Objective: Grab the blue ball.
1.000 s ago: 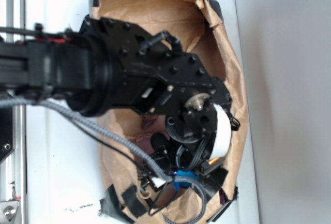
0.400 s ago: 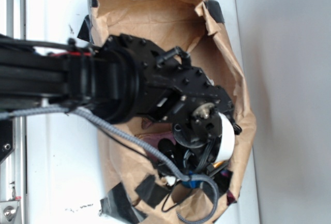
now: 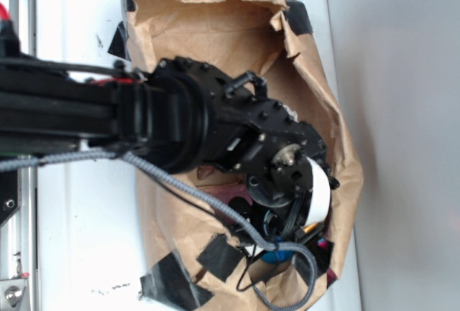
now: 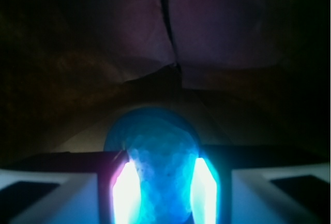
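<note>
In the wrist view the blue ball (image 4: 155,133) sits squarely between my two fingers, its dimpled teal surface glowing against both bright pads (image 4: 125,190). My gripper (image 4: 164,169) is shut on the blue ball, with each pad pressed to a side of it. In the exterior view the black wrist (image 3: 280,160) reaches down into a brown paper bag (image 3: 208,24); the fingers and the ball are hidden there beneath the wrist.
The bag's crumpled walls surround the wrist closely, patched with black tape (image 3: 219,253). A grey braided cable (image 3: 187,192) trails to a small blue cable fitting (image 3: 277,257). The dark bag interior (image 4: 217,27) lies ahead of the fingers. The bag rests on a white surface (image 3: 79,239).
The arm has shifted right and further toward the bag's lower end. The bag's right wall has bulged outward.
</note>
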Robot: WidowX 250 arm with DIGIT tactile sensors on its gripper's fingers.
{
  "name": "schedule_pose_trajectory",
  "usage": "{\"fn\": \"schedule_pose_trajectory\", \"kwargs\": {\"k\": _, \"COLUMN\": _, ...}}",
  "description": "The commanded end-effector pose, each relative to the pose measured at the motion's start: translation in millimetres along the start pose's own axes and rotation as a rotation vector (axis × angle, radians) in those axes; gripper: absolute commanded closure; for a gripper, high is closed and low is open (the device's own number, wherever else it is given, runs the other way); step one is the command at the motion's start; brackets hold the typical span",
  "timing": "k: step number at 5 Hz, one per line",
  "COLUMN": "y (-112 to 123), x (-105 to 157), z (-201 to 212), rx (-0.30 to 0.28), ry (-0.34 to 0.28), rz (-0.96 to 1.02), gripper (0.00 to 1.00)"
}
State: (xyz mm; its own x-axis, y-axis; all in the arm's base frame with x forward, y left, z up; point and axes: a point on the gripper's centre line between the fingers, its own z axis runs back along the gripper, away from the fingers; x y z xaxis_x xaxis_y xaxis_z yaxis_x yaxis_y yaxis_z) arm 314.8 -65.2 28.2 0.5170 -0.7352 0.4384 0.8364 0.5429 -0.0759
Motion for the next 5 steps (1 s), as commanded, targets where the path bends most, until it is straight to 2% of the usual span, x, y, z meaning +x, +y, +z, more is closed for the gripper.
{"fn": "schedule_pose_trajectory", "kwargs": {"k": 1, "y": 4.9, "x": 11.4, "z": 20.8, "rx": 0.095, "ry": -0.191, "rz": 0.049, "gripper": 1.00}}
{"fn": "schedule_pose_trajectory", "kwargs": {"k": 2, "y": 5.4, "x": 6.7, "z": 78.8, "rx": 0.172, "ry": -0.274, "rz": 0.160, "gripper": 1.00}}
{"fn": "schedule_pose_trajectory", "kwargs": {"k": 3, "y": -17.8, "x": -7.7, "z": 139.9, "rx": 0.219, "ry": -0.272, "rz": 0.224, "gripper": 1.00}}
{"fn": "schedule_pose_trajectory", "kwargs": {"k": 4, "y": -16.2, "x": 7.7, "z": 192.4, "rx": 0.205, "ry": -0.189, "rz": 0.287, "gripper": 1.00}}
{"fn": "schedule_pose_trajectory", "kwargs": {"k": 5, "y": -15.0, "x": 9.4, "z": 215.3, "rx": 0.242, "ry": -0.089, "rz": 0.478, "gripper": 1.00}}
